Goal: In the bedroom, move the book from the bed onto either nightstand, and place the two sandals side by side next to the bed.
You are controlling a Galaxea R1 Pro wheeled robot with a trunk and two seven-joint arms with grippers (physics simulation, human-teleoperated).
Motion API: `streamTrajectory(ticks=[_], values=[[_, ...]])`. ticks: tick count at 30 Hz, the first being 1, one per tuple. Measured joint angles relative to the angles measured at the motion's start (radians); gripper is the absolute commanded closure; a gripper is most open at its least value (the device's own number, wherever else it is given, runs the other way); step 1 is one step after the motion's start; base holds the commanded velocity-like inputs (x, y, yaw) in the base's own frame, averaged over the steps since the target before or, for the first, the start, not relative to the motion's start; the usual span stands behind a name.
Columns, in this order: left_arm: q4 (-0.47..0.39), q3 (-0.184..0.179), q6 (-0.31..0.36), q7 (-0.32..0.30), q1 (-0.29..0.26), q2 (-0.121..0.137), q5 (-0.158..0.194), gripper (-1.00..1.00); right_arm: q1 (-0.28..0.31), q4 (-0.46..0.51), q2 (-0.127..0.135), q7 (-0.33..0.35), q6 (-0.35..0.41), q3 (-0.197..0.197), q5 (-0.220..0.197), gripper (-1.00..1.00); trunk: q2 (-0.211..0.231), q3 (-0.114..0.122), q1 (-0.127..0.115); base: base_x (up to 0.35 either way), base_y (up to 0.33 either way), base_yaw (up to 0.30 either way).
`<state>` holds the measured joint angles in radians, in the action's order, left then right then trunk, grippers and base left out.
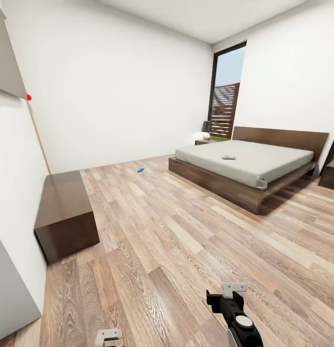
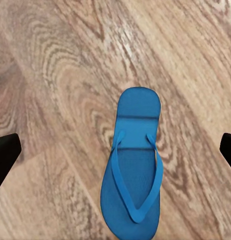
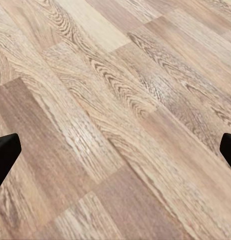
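Left gripper (image 2: pixel 115 150) spread wide, dark fingertips (image 2: pixel 5 152) at either edge of its wrist view, hanging over a flat bright-blue sandal (image 2: pixel 133 165) lying on the wood-plank floor (image 2: pixel 50 75) between the jaws, untouched. Right gripper (image 3: pixel 115 150) likewise agape, over bare planks. Far ahead of both jaws: second small blue sandal (image 1: pixel 140 169) on the floor, and a thin greyish book (image 1: pixel 228 157) atop the grey-mattressed dark-brown bed (image 1: pixel 244 164). Dark-brown nightstand (image 1: pixel 204 141) beyond the bed.

No readable text anywhere here. The book (image 1: pixel 228 157) lies on the bed (image 1: pixel 253 166), far too small to make out its lettering, and the blue sandal (image 2: pixel 133 165) on the floor carries no brand, label or number.
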<state>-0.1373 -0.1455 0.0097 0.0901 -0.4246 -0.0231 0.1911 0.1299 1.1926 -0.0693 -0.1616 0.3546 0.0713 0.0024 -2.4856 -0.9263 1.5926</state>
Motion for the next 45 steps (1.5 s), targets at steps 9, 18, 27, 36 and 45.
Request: streamTrajectory(ticks=[9,18,27,36,45], values=[[0.000,0.000,0.000,0.000,0.000,0.000,0.000,-1.00,0.000,0.000,0.000,0.000,0.000,0.000,0.000,-1.00,0.000,0.000,0.000,0.000,-0.068,0.000],[0.000,-0.001,0.000,0.000,0.000,0.001,0.000,-1.00,0.000,0.000,0.000,0.000,0.000,0.000,0.000,-1.00,0.000,0.000,0.000,0.000,-0.028,0.000],[0.000,-0.001,0.000,0.000,0.000,0.001,0.000,-1.00,0.000,0.000,0.000,0.000,0.000,0.001,0.000,-1.00,0.000,0.000,0.000,0.000,-0.007,0.000],[0.000,-0.001,0.000,0.000,0.000,0.002,0.000,-1.00,0.000,0.000,0.000,0.000,0.000,0.001,0.000,-1.00,0.000,0.000,0.000,0.000,-0.002,0.000],[-0.001,-0.001,-0.002,0.000,0.000,0.002,0.000,-1.00,0.000,0.000,0.000,0.000,0.000,0.001,0.000,-1.00,0.000,0.000,0.000,0.000,0.000,0.000]])
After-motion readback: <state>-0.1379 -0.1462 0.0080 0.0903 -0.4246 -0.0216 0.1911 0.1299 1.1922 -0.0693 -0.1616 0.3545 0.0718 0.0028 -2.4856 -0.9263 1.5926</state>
